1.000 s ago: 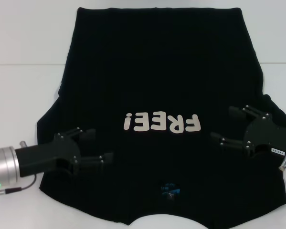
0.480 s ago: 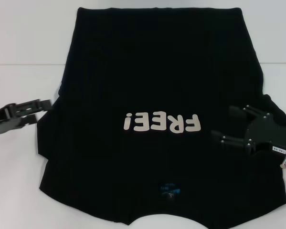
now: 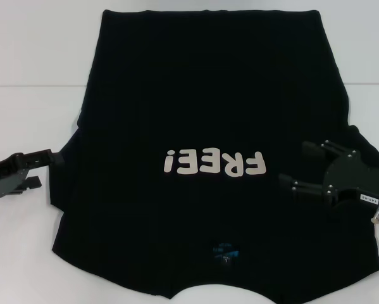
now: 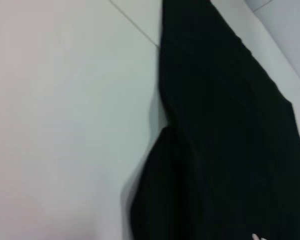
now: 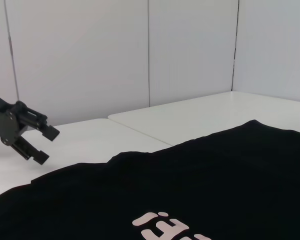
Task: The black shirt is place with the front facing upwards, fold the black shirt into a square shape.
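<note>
Lying flat on the tabletop (image 3: pixel 24 63), black shirt (image 3: pixel 208 95); right claw (image 3: pixel 303 168) over its chest, fingers apart; left claw (image 3: pixel 40 168) at the opposite sleeve edge, fingers apart.

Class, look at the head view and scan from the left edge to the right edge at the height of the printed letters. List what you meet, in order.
Black left gripper over the white table → left sleeve edge of the black cloth shirt → cream block letters "FREE!" → black right gripper, open above the shirt.
</note>
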Controlling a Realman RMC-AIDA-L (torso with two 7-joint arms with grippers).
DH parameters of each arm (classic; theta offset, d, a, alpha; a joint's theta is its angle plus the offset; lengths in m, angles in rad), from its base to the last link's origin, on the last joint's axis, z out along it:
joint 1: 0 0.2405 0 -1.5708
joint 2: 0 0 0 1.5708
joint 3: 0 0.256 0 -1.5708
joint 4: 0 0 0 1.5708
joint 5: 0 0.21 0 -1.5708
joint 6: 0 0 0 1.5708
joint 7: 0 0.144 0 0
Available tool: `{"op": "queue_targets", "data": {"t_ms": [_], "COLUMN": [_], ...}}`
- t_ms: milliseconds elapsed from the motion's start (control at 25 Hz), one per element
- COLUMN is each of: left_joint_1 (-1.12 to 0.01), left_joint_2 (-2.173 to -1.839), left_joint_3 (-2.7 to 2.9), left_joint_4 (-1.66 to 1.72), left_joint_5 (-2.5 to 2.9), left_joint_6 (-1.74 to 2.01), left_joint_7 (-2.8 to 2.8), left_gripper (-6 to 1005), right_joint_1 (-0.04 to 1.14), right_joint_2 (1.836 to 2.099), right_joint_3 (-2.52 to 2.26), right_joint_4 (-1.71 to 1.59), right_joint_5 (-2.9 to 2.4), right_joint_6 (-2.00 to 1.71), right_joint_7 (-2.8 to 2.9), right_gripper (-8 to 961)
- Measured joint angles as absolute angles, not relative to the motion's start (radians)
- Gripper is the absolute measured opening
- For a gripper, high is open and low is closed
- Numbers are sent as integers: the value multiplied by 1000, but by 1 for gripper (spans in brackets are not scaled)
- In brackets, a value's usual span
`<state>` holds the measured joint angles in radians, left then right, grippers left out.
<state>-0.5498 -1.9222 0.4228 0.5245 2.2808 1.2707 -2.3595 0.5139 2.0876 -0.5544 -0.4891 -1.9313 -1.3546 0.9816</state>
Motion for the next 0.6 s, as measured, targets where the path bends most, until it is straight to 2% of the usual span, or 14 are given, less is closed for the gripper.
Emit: {"op": "queue_targets", "data": {"t_ms": [600], "left_joint_1": [-559], "left_joint_2": [-1933], "left_joint_3": [444], "left_joint_4": [484], "left_joint_5": [2279], "left_joint_6": [1194], "left_joint_7": [-2358], "left_gripper": [942], "right_joint_1": [514], "right_joint_2": [2089], "right_joint_3": [-555], "right_joint_4": [-489], "right_joint_5": [-1931], "right_joint_6": [-1367], "right_joint_7": [982], "right_gripper": [941]}}
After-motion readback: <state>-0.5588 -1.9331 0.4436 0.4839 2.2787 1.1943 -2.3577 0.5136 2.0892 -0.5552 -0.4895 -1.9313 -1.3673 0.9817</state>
